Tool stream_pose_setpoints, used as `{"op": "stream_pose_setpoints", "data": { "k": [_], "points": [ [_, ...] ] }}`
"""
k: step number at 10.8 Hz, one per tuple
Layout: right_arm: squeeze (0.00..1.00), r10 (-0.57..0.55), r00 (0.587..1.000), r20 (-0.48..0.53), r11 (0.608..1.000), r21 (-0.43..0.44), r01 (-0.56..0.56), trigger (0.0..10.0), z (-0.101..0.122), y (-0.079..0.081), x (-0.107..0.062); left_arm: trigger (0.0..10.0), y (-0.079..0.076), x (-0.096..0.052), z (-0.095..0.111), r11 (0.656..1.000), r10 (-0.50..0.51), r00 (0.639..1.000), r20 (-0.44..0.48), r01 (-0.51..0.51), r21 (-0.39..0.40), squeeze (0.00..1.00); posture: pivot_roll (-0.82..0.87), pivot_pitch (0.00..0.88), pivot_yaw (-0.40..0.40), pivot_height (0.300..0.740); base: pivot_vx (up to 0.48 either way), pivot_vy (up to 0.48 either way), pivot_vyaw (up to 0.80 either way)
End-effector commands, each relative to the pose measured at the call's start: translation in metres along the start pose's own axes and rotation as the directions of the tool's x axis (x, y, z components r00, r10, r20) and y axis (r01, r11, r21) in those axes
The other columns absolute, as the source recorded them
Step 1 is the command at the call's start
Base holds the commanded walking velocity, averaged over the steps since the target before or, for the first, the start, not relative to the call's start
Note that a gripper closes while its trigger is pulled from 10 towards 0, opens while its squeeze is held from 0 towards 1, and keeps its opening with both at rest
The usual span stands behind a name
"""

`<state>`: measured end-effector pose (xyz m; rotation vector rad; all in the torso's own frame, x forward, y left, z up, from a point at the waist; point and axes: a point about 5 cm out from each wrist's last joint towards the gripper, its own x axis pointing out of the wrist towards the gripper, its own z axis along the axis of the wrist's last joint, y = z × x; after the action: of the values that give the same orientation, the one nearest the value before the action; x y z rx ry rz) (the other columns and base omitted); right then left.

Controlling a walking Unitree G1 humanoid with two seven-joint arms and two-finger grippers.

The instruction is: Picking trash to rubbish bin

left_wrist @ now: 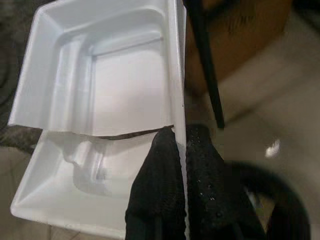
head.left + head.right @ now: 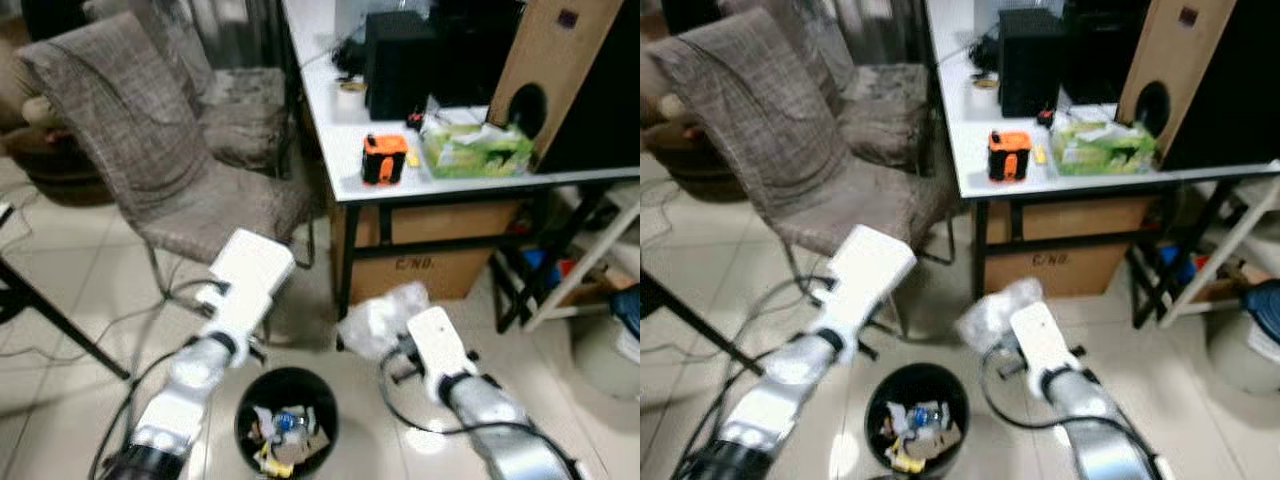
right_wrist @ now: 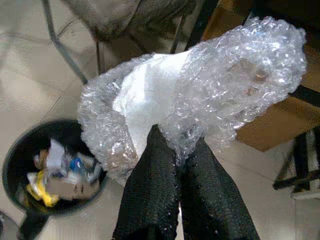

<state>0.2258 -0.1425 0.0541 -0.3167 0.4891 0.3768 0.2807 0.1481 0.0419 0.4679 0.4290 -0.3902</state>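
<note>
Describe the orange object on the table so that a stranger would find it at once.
Start at the white table on the right, beyond the black rubbish bin. Near its front edge, just left of the green tissue box, stands the small orange and black device. It is the only orange thing there, lower than the black box behind it.

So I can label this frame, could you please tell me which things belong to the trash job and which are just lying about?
Job:
- white foam tray, pinched by left tool
- bubble wrap, pinched by right tool
- black rubbish bin

Lying about:
- grey chair
- orange device
- cardboard box
</note>
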Motion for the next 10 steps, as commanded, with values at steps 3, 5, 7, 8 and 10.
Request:
{"op": "stream_pose_setpoints", "data": {
  "k": [3, 5, 7, 8, 10],
  "points": [
    [0.0, 0.114, 0.993, -0.031, 0.991, -0.062, -0.116, 10.0, 0.0, 0.007, -0.005, 10.0, 0.001, 0.017, -0.022, 0.997, -0.048, 0.989, -0.138, 0.057, 0.06, 0.0, -0.12, 0.06, 0.032, 0.74, 0.0, 0.0, 0.0],
    [0.0, 0.123, 0.991, -0.045, 0.99, -0.059, -0.126, 10.0, -0.004, 0.007, -0.011, 10.0, -0.003, 0.028, -0.018, 0.997, -0.074, 0.986, -0.148, 0.076, 0.005, 0.0, -0.12, 0.076, 0.038, 0.74, 0.0, 0.0, 0.0],
    [0.0, 0.12, 0.991, -0.065, 0.99, -0.062, -0.124, 10.0, -0.01, 0.008, -0.016, 10.0, -0.011, 0.035, -0.021, 0.993, -0.118, 0.978, -0.175, 0.12, 0.0, 0.39, -0.13, 0.086, 0.051, 0.74, 0.0, 0.0, 0.0],
    [0.0, 0.112, 0.991, -0.069, 0.991, -0.061, -0.116, 10.0, -0.011, 0.008, -0.018, 10.0, -0.012, 0.036, -0.021, 0.993, -0.119, 0.979, -0.166, 0.116, -0.026, 1.0, -0.14, 0.088, 0.054, 0.74, 0.0, 0.0, 0.0],
    [0.0, 0.103, 0.992, -0.076, 0.992, -0.061, -0.108, 10.0, -0.013, 0.006, -0.02, 10.0, -0.013, 0.038, -0.018, 0.992, -0.122, 0.983, -0.139, 0.116, -0.055, 1.0, -0.14, 0.092, 0.056, 0.74, 0.0, 0.0, 0.0]
  ]
}}
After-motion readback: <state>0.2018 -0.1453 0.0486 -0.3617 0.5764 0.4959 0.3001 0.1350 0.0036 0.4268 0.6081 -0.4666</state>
